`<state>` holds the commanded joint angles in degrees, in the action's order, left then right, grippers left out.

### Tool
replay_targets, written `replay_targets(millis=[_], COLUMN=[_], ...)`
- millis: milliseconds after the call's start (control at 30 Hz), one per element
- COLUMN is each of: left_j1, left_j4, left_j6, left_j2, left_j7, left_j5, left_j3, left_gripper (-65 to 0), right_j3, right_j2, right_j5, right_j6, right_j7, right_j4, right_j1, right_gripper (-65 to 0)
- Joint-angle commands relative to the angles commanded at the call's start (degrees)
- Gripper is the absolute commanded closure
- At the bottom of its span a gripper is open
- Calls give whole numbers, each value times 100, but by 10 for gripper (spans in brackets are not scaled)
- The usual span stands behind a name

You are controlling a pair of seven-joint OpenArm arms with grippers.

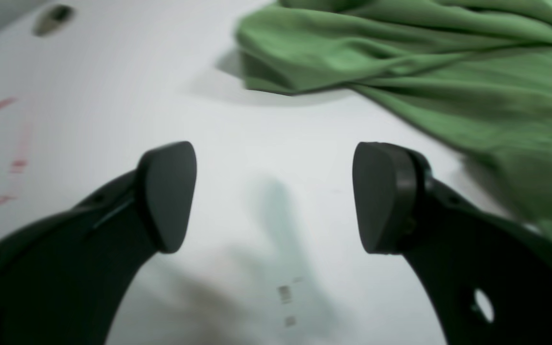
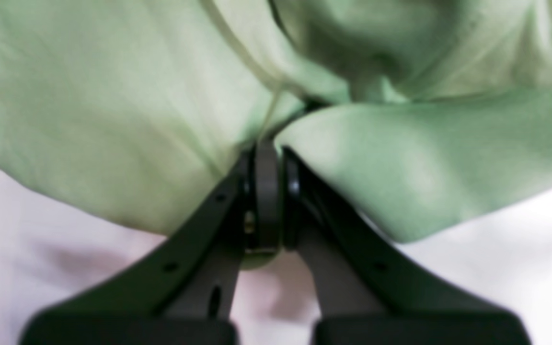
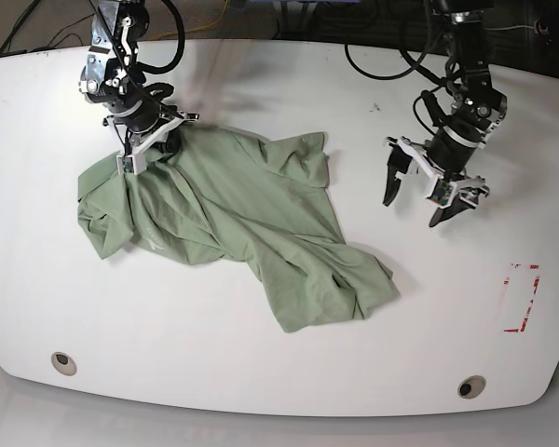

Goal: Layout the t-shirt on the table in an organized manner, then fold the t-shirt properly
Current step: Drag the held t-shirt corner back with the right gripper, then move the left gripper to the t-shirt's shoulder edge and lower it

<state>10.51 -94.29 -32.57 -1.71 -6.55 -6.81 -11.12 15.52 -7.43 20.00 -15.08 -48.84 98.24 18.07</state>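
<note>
We judge the pale sage-green short-sleeved cloth t-shirt (image 3: 233,219) to be light, limp and quick to wrinkle, so it will drape and drag rather than hold a shape; the sensible places to take hold are hems, shoulder seams or sleeve edges, pinched thin. It lies crumpled on the large white smooth surface (image 3: 261,363), spreading below and to the side of our right end effector (image 3: 142,147), with one bunched lobe trailing off toward the near edge. That right end effector has its black fingers pressed together on a fold of the shirt, cloth bulging to either side of them in the right wrist view. Our left end effector (image 3: 435,182) hangs with its fingers spread wide apart, holding nothing, above bare surface, the shirt's nearest edge lying beside it but apart.
</note>
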Motion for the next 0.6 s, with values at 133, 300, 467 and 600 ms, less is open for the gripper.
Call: replay_targets(millis=[133,300,467,600], left_j1=[-281,-695,-1134,-1424], left_j4=[369,967,1495,2031], left_j6=[0,9,9,9], left_j2=[53,255,492,554], left_j7=[0,0,0,0], left_j5=[0,0,0,0], left_j3=[264,607,633,633], left_gripper=[-480,-480,-480,-480], right_j3=[-9,-9,-9,-9], right_j2=[0,0,0,0], right_j5=[0,0,0,0], right_j6=[0,0,0,0], right_j7=[0,0,0,9], right_j4=[0,-18,-26,-26], right_j1=[-9,-44,-35,-35], right_gripper=[0,0,0,0])
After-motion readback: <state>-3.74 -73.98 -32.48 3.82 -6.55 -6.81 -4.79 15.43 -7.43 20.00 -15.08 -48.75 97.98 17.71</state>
